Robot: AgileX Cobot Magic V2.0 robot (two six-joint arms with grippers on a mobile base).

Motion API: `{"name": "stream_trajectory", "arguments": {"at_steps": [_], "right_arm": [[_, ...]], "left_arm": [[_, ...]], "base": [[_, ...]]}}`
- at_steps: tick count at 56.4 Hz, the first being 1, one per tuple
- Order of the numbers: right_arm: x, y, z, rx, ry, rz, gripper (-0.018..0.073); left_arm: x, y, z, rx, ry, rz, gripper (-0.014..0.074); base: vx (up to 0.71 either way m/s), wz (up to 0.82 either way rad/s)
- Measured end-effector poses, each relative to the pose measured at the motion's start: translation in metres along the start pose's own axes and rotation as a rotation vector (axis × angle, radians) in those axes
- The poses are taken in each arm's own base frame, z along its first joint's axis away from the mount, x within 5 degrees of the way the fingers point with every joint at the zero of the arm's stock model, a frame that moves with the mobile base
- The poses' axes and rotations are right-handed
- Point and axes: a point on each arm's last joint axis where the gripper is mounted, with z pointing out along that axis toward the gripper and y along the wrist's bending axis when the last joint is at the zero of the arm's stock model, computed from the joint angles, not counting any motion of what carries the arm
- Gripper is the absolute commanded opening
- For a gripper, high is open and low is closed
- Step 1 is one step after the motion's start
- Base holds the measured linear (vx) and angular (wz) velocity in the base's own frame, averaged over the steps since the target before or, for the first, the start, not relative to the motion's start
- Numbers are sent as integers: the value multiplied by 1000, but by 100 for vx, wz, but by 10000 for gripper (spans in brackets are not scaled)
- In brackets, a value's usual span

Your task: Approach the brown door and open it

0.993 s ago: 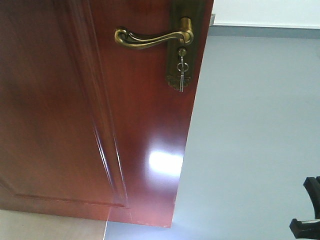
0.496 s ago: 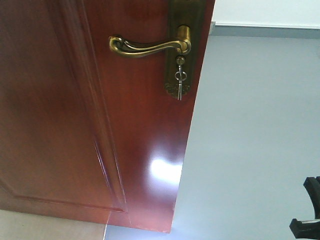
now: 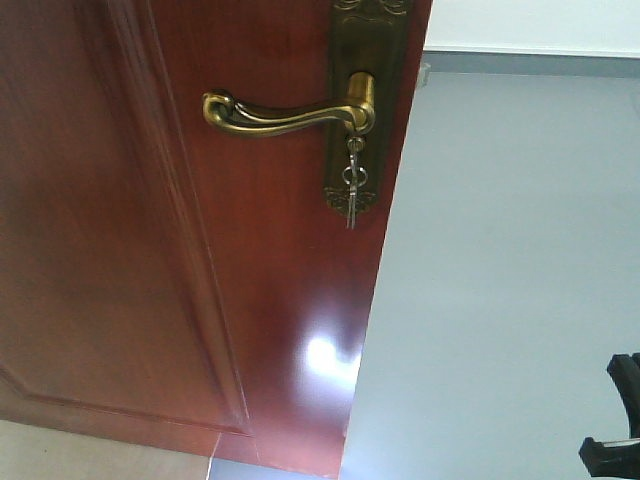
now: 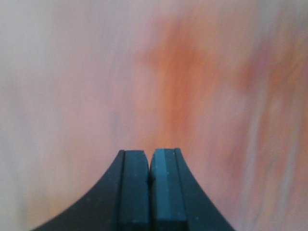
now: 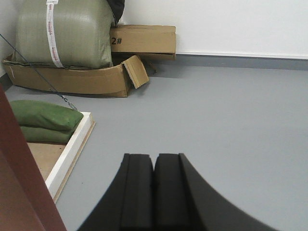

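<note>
brown door (image 3: 150,250) ajar, filling my front view's left | brass lever handle (image 3: 285,110) has slid lower-left, so the swing continues | left claw (image 4: 150,192) pinched empty against wood | right claw (image 5: 154,192) pinched empty over floor

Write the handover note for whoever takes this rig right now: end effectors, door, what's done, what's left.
Left end effector: shut, holding nothing, facing a blurred reddish-brown surface close in front, likely the door.
Right end effector: shut, empty, pointing out over the grey floor.
Brown door: fills the left of the front view, its free edge clear of any frame with grey floor beyond it, so it appears ajar.
Brass lever handle: near level, nothing gripping it; keys hang from the lock beneath.
Done: robot is at the door, and it seems partly open.
Left: judge whether the gap is enough; if not, probably swing it wider.
</note>
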Motion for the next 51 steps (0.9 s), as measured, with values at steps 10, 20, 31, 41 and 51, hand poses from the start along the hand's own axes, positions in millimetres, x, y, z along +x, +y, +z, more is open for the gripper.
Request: {"name": "stream_trajectory", "arguments": {"at_steps": [10,20,31,41,51], "right_arm": [[0,0,0,0,0,0,0],[0,0,0,0,0,0,0],[0,0,0,0,0,0,0],[0,0,0,0,0,0,0],[0,0,0,0,0,0,0]], "left_arm": [[6,2,-1,-35,43,-1,146],[6,3,-1,-41,45,-1,146],[6,3,-1,-41,45,-1,146],[6,3,-1,-41,45,-1,146],[6,3,-1,-41,46,-1,146]], "base": [[0,0],[0,0],[0,0],[0,0],[0,0]]}}
